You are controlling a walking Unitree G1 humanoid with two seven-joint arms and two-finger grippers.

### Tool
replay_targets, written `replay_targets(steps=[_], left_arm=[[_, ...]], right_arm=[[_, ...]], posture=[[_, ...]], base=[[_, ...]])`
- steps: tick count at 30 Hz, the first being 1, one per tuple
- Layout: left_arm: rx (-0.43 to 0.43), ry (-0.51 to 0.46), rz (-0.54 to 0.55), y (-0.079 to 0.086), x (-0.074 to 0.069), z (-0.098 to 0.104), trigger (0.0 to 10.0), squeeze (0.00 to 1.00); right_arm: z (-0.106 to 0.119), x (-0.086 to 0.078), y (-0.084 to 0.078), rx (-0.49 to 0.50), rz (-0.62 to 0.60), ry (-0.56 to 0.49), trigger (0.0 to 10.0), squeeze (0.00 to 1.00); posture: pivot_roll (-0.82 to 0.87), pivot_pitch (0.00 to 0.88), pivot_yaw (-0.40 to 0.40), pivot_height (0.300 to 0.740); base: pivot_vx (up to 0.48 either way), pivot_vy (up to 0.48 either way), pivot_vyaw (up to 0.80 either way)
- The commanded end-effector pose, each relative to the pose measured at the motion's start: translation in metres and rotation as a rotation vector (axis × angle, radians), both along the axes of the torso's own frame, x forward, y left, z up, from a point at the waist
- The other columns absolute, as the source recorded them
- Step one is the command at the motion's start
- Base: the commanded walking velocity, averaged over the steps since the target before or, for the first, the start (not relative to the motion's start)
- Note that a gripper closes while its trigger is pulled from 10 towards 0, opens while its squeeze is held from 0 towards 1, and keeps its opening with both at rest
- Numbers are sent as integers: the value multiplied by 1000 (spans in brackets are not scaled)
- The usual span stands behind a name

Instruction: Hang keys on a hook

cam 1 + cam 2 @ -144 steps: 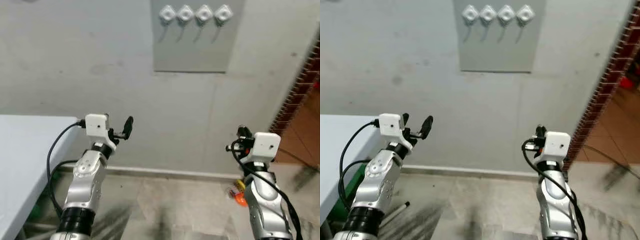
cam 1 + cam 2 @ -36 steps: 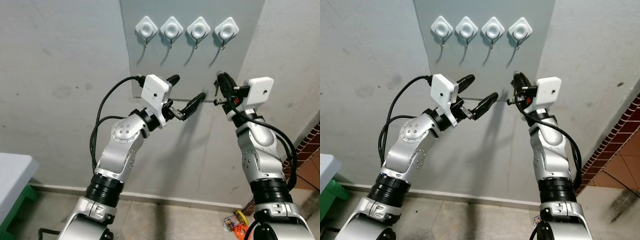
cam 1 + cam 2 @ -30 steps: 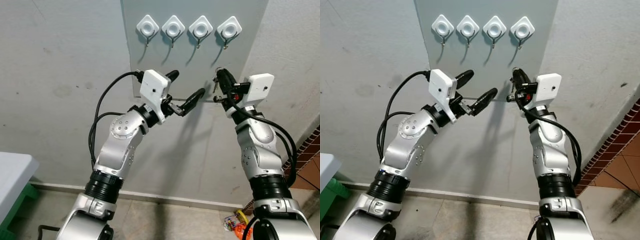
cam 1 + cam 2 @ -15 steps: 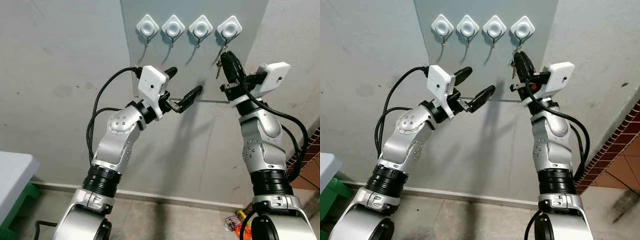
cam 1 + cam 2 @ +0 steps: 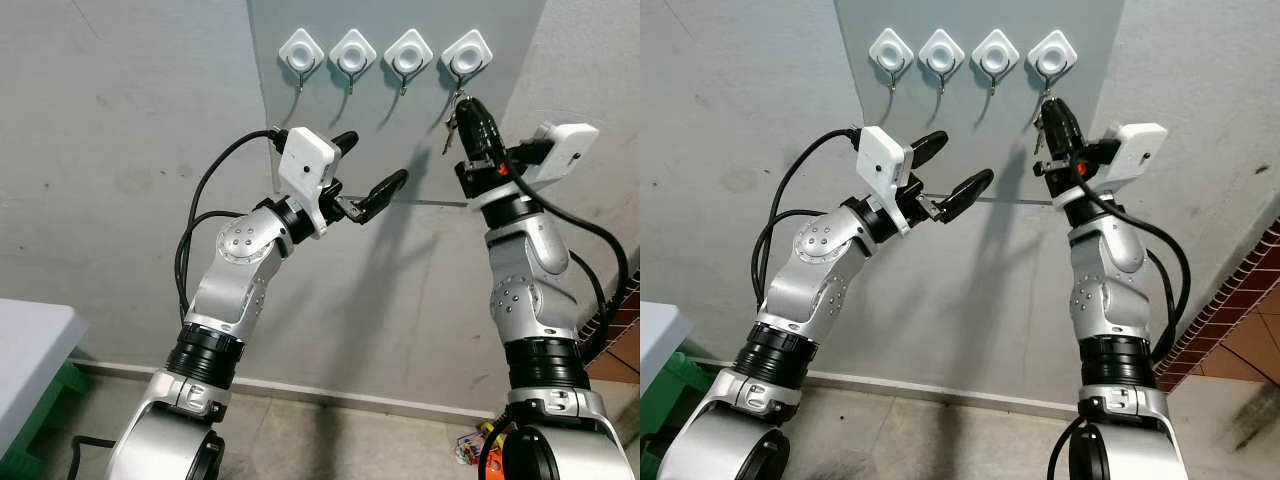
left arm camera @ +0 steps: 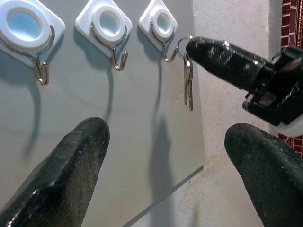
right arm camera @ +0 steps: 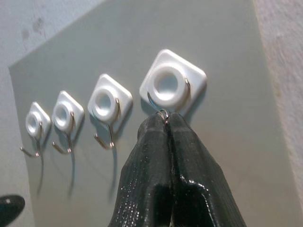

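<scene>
The right gripper [image 5: 470, 108] is raised to the wall, fingers pinched together on the ring of the keys [image 6: 188, 85], tips just below the rightmost hook [image 5: 462, 62] at about 6 o'clock from it. The left wrist view shows the ring beside that hook's tip and the keys hanging down from the fingertip; the right wrist view hides the keys behind the closed fingers [image 7: 161, 156], with a bit of ring peeking at the hook. The left gripper [image 5: 362, 168] hovers with fingers wide apart, holding nothing, at roughly 8 o'clock from the right one. Four white hooks sit in a row on a grey panel [image 5: 400, 130]; a bench [image 5: 25, 345] corner lies low left
</scene>
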State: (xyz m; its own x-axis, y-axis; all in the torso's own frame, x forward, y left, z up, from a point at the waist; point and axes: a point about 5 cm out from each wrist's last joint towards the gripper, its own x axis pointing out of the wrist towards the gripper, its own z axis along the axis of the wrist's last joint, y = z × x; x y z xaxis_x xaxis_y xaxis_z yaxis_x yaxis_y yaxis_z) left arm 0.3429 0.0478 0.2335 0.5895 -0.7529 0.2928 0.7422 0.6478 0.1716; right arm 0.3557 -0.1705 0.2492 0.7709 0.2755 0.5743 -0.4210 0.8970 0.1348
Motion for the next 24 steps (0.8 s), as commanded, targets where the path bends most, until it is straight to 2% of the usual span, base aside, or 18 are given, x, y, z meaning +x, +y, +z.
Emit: replay_targets(steps=[1, 11, 18, 19, 24], left_arm=[[4, -25, 9, 4, 3, 6, 10000, 0], [-5, -31, 28, 7, 5, 9, 10000, 0], [-10, -33, 38, 8, 7, 11, 10000, 0], [-10, -32, 38, 8, 7, 11, 10000, 0], [-12, -32, 37, 8, 7, 11, 10000, 0]], right_arm=[[9, 1, 3, 19, 9, -19, 10000, 0], [11, 3, 4, 36, 22, -20, 10000, 0], [12, 8, 2, 155, 39, 33, 10000, 0], [10, 9, 2, 205, 57, 67, 10000, 0], [3, 9, 4, 281, 83, 122, 10000, 0]], posture=[[-81, 0, 87, 740], [-73, 0, 79, 740], [-70, 0, 77, 740], [-71, 0, 79, 740], [-72, 0, 79, 740]], base=[[0, 0, 0], [0, 0, 0], [0, 0, 0], [0, 0, 0], [0, 0, 0]])
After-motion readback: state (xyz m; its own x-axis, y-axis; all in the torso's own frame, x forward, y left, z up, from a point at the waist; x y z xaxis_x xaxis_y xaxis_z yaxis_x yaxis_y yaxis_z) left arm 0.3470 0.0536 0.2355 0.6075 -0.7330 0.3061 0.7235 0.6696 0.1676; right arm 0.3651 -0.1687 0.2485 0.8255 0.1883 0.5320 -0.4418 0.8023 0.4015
